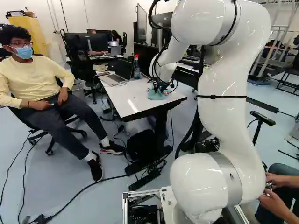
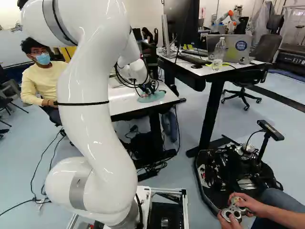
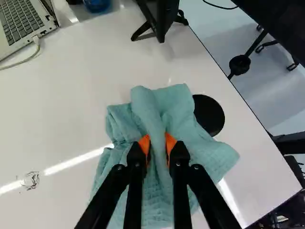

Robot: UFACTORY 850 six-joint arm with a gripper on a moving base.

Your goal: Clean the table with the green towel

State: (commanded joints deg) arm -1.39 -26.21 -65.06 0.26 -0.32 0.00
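White arm (image 1: 224, 123) (glossy), grey bands (image 2: 77, 191), black strap (image 1: 222, 97), cables (image 1: 150, 17)

towel (image 1: 159, 95) on the table (image 1: 127, 103), right of the laptop (image 1: 113, 80) in the left base view

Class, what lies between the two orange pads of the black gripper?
A raised fold of the green cloth towel, gripped from both sides by the orange pads, as the wrist view shows.
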